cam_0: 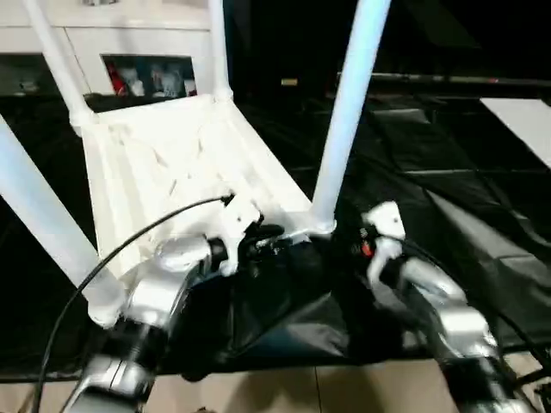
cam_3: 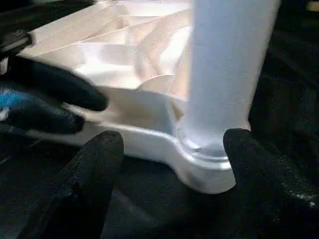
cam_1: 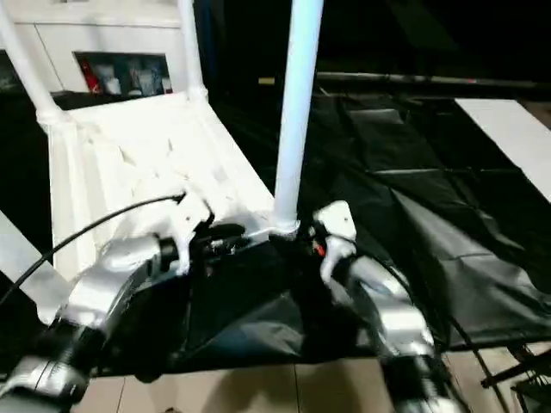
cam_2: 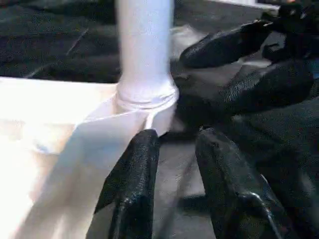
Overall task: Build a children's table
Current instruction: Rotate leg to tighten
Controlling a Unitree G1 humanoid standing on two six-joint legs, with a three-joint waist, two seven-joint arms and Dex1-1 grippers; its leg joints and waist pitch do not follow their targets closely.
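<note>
Silver forearms come in from the near edge, both pincers meeting at the near right corner of the tabletop (cam_0: 181, 155). Tabletop is white plastic, lying upside down w/ ribbed underside up, on black sheeting (cam_0: 448, 215) spread over a work table; it lies flat. Four white legs stand up out of the corner sockets: near right leg (cam_0: 349, 112), near left leg (cam_0: 43, 215), far left leg (cam_0: 60, 64), far right leg (cam_0: 217, 47).

Left pincer (cam_2: 174, 149): fingers apart w/ a narrow gap, nothing between them, tips just beside the tabletop's near edge, close to the near right socket (cam_2: 147, 102). Right pincer (cam_3: 172, 149): spread wide, one finger either side of that socket, not touching it as far as can be seen. Left pincer's fingers (cam_3: 55, 99) also show at the tabletop edge in the right wrist view.

Far behind: white cabinet (cam_0: 129, 52) w/ glass doors.
</note>
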